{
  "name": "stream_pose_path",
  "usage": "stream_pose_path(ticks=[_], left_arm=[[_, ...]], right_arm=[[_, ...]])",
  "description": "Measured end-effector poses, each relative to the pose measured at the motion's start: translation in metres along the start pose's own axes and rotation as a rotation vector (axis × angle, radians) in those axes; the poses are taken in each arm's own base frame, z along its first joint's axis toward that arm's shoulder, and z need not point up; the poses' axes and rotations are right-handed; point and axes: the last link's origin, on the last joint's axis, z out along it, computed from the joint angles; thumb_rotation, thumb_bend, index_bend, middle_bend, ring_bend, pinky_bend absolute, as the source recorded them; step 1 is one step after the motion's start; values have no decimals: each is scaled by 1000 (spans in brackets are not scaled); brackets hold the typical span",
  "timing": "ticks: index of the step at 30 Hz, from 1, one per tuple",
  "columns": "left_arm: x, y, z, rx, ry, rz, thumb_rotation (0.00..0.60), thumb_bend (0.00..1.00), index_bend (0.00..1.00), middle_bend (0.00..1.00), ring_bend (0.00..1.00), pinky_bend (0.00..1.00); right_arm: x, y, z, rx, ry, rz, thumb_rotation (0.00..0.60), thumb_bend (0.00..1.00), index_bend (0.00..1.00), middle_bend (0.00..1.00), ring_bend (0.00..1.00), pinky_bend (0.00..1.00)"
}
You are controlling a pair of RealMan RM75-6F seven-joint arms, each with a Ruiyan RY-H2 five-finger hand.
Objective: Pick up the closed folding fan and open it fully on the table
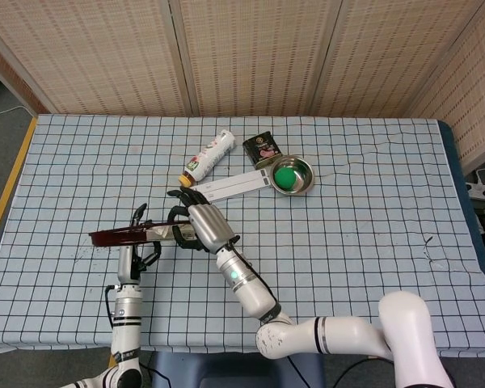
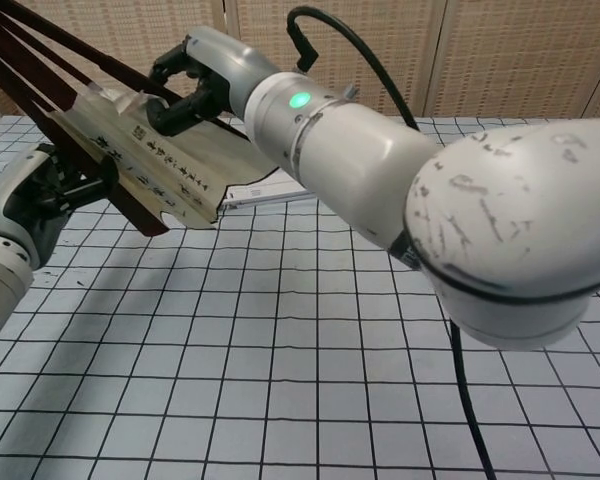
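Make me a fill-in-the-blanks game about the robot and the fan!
1. The fan is held by ____ hands at once.
2. The ball in the metal bowl is ____.
3. The right hand and the left hand hold the fan above the ____ table.
4. In the chest view, the fan is partly ____.

Missing words: two; green; checkered; open

bright, even | shadows soft | chest view close (edges bowed)

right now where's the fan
In the head view the fan is at the table's front left, lifted between the left hand and right hand, just in front of the white bottle.
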Motion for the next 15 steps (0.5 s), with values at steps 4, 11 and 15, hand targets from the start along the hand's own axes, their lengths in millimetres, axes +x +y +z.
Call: stream_pose_path(ticks=[4,11,15], left_arm=[[3,-1,2,-9,1,20,600,596,618,67,0,148],[11,-2,6,-23,10,57,600,568,580,82,0,148],[18,-2,8,-40,18,81,600,564,559,83,0,148]], right_arm=[[8,2,-5,6,-5,-17,600,708,681,108,0,71],[26,7,-16,28,3,-92,600,707,677,108,0,71],[38,13,-20,31,18,-145,600,708,674,108,0,71]])
